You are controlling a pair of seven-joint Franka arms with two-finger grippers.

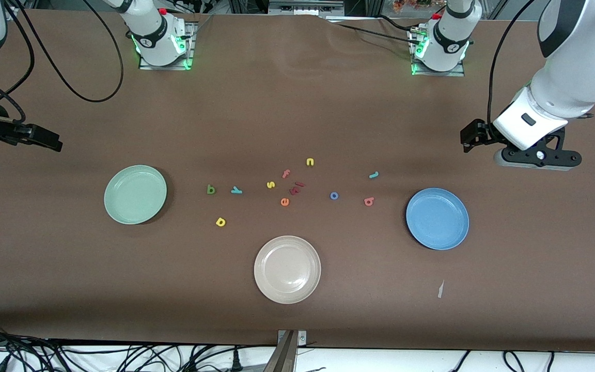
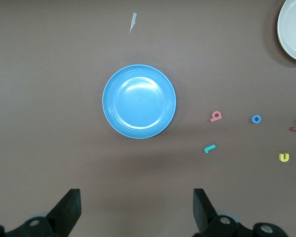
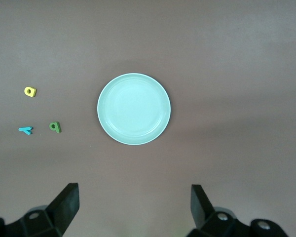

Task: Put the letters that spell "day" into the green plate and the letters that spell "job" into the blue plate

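The green plate [image 1: 135, 194] [image 3: 133, 109] lies toward the right arm's end, the blue plate [image 1: 437, 218] [image 2: 139, 101] toward the left arm's end, both bare. Between them lie the yellow "d" [image 1: 220, 222] [image 3: 29, 91], green "a" [image 1: 210, 190] [image 3: 55, 127], teal "y" [image 1: 236, 190] [image 3: 25, 130], teal "j" [image 1: 374, 175] [image 2: 209, 148], blue "o" [image 1: 334, 196] [image 2: 256, 119] and coral "b" [image 1: 369, 201] [image 2: 216, 116]. My left gripper [image 2: 136, 207] hangs open over bare table by the blue plate. My right gripper [image 3: 134, 205] hangs open by the green plate. Neither holds anything.
A beige plate [image 1: 287, 269] sits nearest the front camera, mid-table. Among the letters lie a yellow "s" [image 1: 270, 184], yellow "n" [image 1: 310, 162], reddish "f" [image 1: 286, 173], orange "e" [image 1: 284, 202] and dark red pieces [image 1: 295, 189]. A paper scrap [image 1: 440, 289] lies near the blue plate.
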